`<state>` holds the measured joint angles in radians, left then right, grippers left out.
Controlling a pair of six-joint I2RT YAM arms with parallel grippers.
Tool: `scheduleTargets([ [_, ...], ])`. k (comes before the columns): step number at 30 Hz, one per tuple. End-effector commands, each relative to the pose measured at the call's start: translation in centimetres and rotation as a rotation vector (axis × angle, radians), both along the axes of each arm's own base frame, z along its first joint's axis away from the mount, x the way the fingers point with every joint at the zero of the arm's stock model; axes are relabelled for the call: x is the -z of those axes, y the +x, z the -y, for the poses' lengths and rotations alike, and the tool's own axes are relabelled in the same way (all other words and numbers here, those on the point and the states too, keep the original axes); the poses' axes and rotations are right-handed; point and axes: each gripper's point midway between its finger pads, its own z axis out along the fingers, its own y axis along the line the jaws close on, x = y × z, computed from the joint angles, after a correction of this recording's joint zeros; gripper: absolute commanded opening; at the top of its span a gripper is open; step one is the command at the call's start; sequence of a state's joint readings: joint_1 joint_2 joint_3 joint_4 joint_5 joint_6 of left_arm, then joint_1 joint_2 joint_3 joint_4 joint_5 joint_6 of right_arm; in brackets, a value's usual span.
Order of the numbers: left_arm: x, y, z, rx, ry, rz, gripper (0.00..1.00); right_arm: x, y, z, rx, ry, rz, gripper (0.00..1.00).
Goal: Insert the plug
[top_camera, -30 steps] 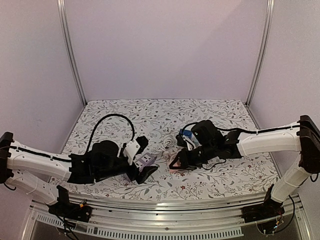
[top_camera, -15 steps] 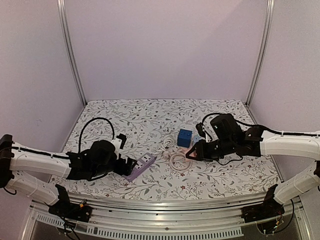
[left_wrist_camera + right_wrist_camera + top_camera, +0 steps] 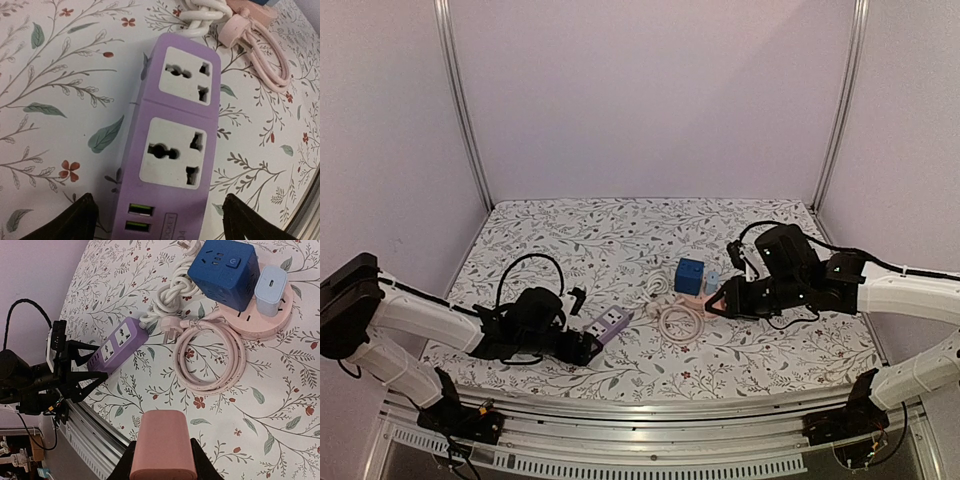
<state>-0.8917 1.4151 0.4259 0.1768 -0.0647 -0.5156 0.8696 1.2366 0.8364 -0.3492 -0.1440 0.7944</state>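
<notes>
Between the spread fingers of the left gripper [image 3: 156,210]: the purple power strip [image 3: 175,135], sockets up, untouched on either side.
The right gripper [image 3: 164,456] pinches what looks like a pink plug [image 3: 164,437]; the strip lies ahead to its left, a coiled pink cable [image 3: 210,387] directly ahead.

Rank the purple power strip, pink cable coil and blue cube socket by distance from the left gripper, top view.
1. purple power strip, right at the left gripper.
2. pink cable coil, to its right.
3. blue cube socket, farther back, right.
</notes>
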Motion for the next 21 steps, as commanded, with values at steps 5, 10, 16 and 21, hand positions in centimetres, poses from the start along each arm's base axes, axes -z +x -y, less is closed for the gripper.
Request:
scheduleTargets([
  [5, -1.1, -0.6, 3.5, 0.091, -0.158, -0.055, 0.84, -0.8, 0.3, 1.2, 0.015, -0.032, 0.038, 0.00],
  [10, -1.8, -1.5, 5.0, 0.133, -0.209, -0.070, 0.81, -1.2, 0.6, 1.1, 0.009, -0.044, 0.042, 0.00],
  [16, -2.8, -2.5, 7.0, 0.177, -0.276, -0.078, 0.80, -1.4, 0.9, 1.1, 0.011, -0.052, 0.051, 0.00],
  [21, -3.0, -3.2, 10.2, 0.222, -0.324, -0.086, 0.75, -1.5, 1.0, 1.2, 0.013, -0.055, 0.052, 0.00],
])
